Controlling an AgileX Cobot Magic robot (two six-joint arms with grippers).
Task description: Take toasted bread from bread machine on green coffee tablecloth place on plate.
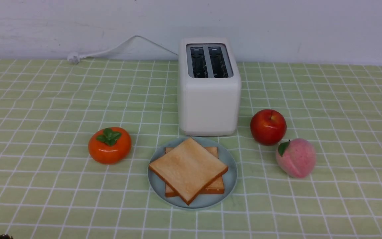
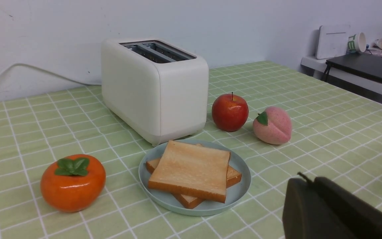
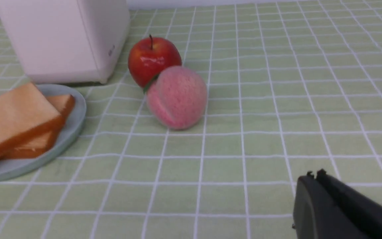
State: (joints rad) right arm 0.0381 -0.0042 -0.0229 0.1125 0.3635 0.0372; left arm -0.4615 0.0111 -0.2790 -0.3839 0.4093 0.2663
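Two toast slices [image 1: 188,170] stacked askew on plate [image 1: 231,179] at lower centre of front view, just below empty toaster [image 1: 208,87] on cloth [image 1: 45,139]; left gripper [image 2: 305,181] and right gripper [image 3: 313,176] clenched, grasping nothing.

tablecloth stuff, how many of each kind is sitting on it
toast slices: 2, the top slice over the lower slice
plate: 1
toaster: 1
apple: 1
peach: 1
persimmon: 1
total: 7
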